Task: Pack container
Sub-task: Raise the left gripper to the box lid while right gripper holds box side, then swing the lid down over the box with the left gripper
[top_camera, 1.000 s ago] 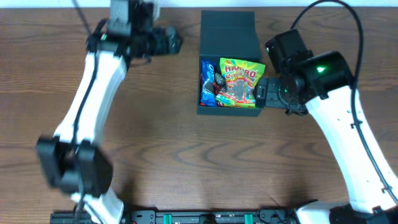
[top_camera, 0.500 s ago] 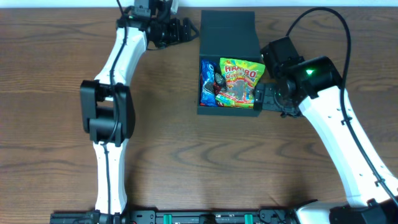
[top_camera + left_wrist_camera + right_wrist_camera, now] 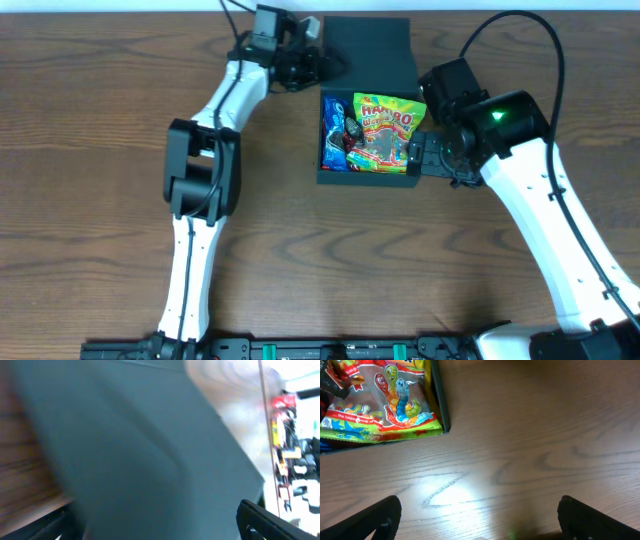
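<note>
The dark teal-black container (image 3: 366,178) stands at the back middle of the table, its flap lid (image 3: 368,45) folded open toward the far side. Inside lie a yellow-green Haribo bag (image 3: 386,130) and blue packets (image 3: 331,135). My left gripper (image 3: 328,68) is open at the lid's left edge; in the blurred left wrist view the teal surface (image 3: 140,450) fills the frame between its spread fingers (image 3: 265,520). My right gripper (image 3: 416,155) is open beside the box's right front corner, above bare wood. The right wrist view shows the bag (image 3: 380,400) and the box wall (image 3: 439,405).
Brown wooden table (image 3: 320,260) all around the box. The left arm's dark elbow (image 3: 200,180) hangs over the left middle. The right arm's black cable (image 3: 545,40) loops above the back right. A white wall strip runs along the far edge.
The left arm has swung right along the far edge, bringing its gripper from the back left up to the lid. The right arm has shifted only slightly.
</note>
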You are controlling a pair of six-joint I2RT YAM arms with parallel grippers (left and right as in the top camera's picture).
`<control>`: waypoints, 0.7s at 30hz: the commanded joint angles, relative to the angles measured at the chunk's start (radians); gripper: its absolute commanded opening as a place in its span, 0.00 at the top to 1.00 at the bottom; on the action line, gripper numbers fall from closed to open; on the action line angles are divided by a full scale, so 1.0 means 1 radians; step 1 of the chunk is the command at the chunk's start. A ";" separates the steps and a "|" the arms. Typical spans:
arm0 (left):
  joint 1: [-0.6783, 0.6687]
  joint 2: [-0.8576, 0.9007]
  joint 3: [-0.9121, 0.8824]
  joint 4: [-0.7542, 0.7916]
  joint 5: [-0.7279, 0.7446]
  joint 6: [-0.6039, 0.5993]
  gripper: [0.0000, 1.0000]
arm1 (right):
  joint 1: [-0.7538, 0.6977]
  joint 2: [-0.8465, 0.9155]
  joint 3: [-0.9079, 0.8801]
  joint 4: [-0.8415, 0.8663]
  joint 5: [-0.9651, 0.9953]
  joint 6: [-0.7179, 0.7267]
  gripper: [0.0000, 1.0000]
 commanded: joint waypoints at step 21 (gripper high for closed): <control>-0.013 0.013 0.138 0.055 0.229 0.321 0.05 | -0.005 -0.010 -0.074 0.083 0.075 0.014 0.01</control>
